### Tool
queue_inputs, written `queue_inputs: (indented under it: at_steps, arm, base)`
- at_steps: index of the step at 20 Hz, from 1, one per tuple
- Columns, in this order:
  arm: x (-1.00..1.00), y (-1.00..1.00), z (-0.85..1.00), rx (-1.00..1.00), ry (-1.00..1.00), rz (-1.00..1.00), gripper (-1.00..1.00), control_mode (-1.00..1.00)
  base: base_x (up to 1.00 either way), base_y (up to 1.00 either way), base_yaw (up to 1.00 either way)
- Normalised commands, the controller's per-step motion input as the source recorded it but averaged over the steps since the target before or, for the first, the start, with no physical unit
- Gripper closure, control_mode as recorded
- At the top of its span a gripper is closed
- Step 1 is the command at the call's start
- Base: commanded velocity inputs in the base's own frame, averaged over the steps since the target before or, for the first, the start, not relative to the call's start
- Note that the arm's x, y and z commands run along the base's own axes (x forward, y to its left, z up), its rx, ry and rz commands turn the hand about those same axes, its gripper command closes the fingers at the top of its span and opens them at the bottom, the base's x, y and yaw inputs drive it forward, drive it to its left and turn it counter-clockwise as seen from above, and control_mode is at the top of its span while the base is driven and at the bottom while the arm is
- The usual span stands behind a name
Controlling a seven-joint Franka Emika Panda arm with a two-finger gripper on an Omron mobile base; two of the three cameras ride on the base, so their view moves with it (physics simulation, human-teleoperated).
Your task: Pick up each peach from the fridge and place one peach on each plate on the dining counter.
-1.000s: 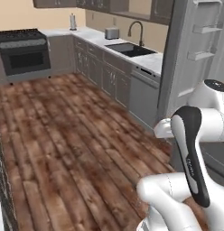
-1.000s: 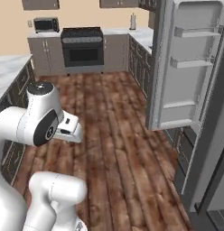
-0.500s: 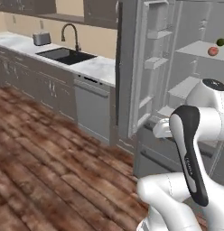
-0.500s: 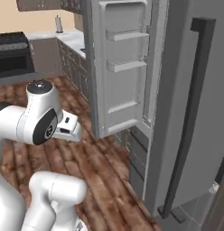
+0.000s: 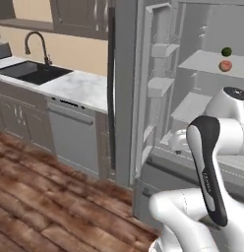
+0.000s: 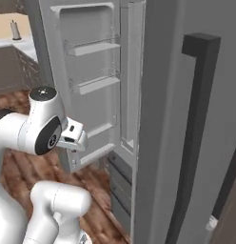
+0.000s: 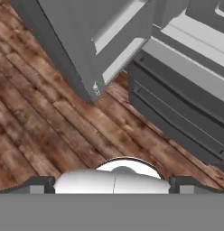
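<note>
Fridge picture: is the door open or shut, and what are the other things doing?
fridge: left door swung open, shelves showing.
peach: resting on an upper fridge shelf, untouched.
green round item: sitting on that shelf behind the peach.
sink faucet: no water running.
fridge drawers: closed.
pincer: open.

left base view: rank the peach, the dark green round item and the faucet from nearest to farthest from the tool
1. Peach: on the fridge shelf, up and right of the tool.
2. Dark green round item: same shelf, just behind the peach, only slightly farther.
3. Faucet: over the sink, far left, clearly the farthest.
</note>
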Motion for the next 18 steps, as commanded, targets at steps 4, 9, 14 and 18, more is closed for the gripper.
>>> queue_inputs:
  at_steps: [4, 9, 14, 18]
  arm:
    - [0.00, 0.00, 0.00, 0.00, 0.00, 0.00, -1.00, 1.00]
    - [0.00, 0.00, 0.00, 0.00, 0.00, 0.00, -1.00, 1.00]
    - [0.00, 0.00, 0.00, 0.00, 0.00, 0.00, -1.00, 1.00]
    - [0.00, 0.00, 0.00, 0.00, 0.00, 0.00, -1.00, 1.00]
  base:
    - [0.57, 0.00, -0.23]
    - [0.45, 0.00, -0.59]
    - [0.18, 0.00, -0.86]
    - [0.23, 0.00, -0.86]
